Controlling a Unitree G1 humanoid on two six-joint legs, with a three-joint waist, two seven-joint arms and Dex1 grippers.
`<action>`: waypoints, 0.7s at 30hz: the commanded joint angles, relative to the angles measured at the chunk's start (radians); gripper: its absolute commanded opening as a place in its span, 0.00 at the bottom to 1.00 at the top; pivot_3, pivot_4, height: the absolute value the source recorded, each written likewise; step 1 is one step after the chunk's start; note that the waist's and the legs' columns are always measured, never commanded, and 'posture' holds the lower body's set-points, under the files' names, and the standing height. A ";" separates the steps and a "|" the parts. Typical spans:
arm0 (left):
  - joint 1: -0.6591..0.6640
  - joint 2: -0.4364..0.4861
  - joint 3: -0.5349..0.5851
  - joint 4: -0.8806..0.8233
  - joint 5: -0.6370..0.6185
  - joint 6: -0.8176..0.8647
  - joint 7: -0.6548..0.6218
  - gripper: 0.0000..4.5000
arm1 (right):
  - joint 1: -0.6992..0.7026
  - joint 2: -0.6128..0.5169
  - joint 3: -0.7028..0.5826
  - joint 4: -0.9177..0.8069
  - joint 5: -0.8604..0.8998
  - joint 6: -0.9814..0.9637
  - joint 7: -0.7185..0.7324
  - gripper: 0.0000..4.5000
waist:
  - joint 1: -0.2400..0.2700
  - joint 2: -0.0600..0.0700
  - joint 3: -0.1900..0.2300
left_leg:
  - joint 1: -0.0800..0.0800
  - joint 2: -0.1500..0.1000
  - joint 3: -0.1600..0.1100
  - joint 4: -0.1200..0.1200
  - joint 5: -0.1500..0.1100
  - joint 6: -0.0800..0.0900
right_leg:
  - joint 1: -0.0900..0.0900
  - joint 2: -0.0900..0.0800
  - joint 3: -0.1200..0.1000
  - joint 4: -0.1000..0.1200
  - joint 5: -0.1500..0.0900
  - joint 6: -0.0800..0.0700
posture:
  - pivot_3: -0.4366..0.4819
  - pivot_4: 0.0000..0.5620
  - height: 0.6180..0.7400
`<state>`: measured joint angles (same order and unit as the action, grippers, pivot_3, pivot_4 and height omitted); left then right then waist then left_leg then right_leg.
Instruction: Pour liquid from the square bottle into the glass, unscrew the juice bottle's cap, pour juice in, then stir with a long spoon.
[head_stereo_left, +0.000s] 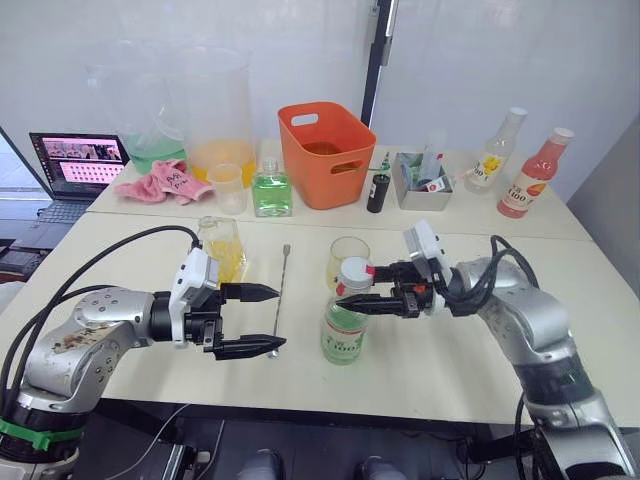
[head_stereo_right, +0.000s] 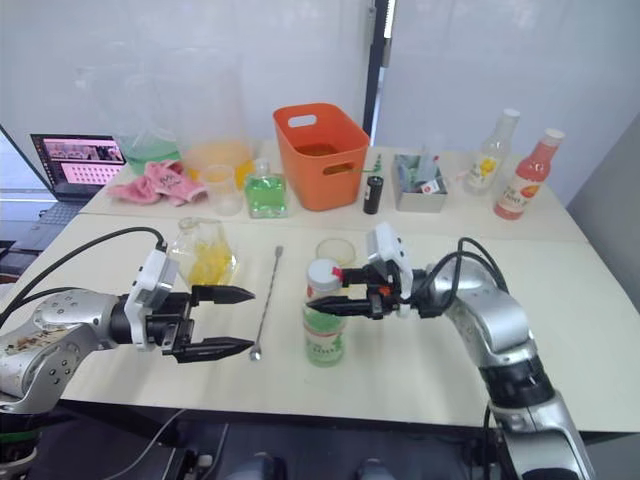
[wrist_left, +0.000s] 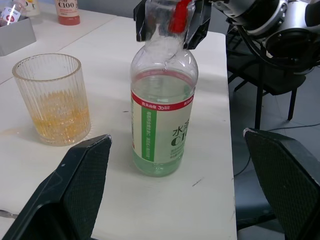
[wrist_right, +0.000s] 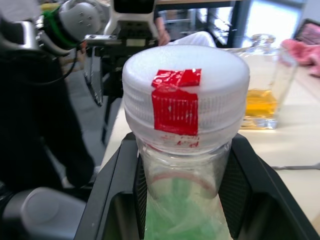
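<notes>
We see the juice bottle (head_stereo_left: 344, 330) upright near the table's (head_stereo_left: 420, 370) front edge, cap (wrist_right: 186, 92) on; the right gripper (head_stereo_left: 350, 304) is clamped on its neck under the cap, the left gripper (head_stereo_left: 270, 318) gapes empty beside the long spoon (head_stereo_left: 281, 295), the glass (wrist_left: 52, 98) just behind

"C100" on juice bottle (wrist_left: 162, 120), far bottle (wrist_left: 67, 9)

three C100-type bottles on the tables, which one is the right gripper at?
The juice bottle with the green-and-white label, standing at the front by the glass. The right gripper sits at its neck under the white cap. The yellow-labelled bottle and pink bottle stand untouched at the back.
</notes>
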<state>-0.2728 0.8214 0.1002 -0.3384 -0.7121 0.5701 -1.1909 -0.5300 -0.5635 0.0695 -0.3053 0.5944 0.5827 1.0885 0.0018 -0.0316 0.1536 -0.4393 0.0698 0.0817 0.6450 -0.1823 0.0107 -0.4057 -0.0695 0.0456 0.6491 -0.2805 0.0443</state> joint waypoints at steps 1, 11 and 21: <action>-0.003 -0.012 0.007 -0.014 -0.004 -0.023 0.001 1.00 | 0.074 0.021 -0.088 -0.295 0.055 0.170 -0.290 0.30 | 0.001 0.000 0.000 | 0.000 0.000 0.000 0.000 0.000 0.000 | 0.000 0.000 0.000 0.000 0.000 0.000 | 0.48 0.27 0.99; -0.035 -0.027 -0.011 0.024 0.012 -0.035 -0.021 1.00 | 0.164 0.135 -0.074 -0.562 0.057 0.394 -0.724 0.30 | -0.004 0.000 0.000 | 0.000 0.000 0.000 0.000 0.000 -0.001 | 0.000 0.000 0.000 0.000 0.000 -0.001 | 0.48 0.27 0.99; -0.054 -0.023 -0.020 0.046 0.018 -0.050 -0.043 1.00 | 0.203 0.108 0.016 -0.550 -0.025 0.322 -0.734 0.30 | -0.009 0.000 0.000 | 0.000 0.000 -0.001 0.000 0.000 0.000 | 0.000 0.000 0.000 0.000 0.000 -0.001 | 0.48 0.27 0.99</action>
<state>-0.3109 0.7936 0.0710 -0.2826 -0.6918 0.5392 -1.2262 -0.3279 -0.4456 0.0767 -0.8228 0.5822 0.9450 0.3394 -0.0067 -0.0317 0.1536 -0.4393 0.0697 0.0811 0.6448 -0.1819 0.0103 -0.4056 -0.0693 0.0457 0.6488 -0.2803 0.0438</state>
